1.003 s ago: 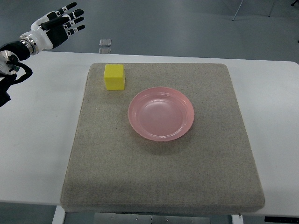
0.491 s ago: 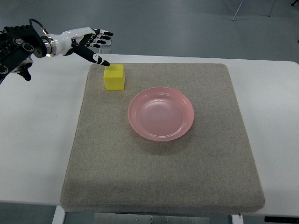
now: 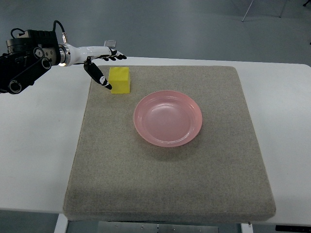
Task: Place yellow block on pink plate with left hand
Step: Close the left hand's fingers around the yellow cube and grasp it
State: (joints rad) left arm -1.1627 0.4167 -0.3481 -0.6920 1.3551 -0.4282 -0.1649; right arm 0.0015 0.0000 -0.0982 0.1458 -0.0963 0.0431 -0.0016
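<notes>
Our left hand reaches in with its fingers spread wide and holding nothing: the thumb points down at the near-left face of the yellow block, seemingly touching or just shy of it, while the other fingers stretch out just behind the block's far edge. The block sits on the grey mat right under our fingertips, and the pink plate lies beyond it, nearer the camera and well to the right of the hand. We see the main risk here as a lopsided close — if the thumb presses before the fingers reach the far face, we may shove the block across the mat, or pinch a corner so it twists out. A weak hold could also drop it short of the plate's rim.
</notes>
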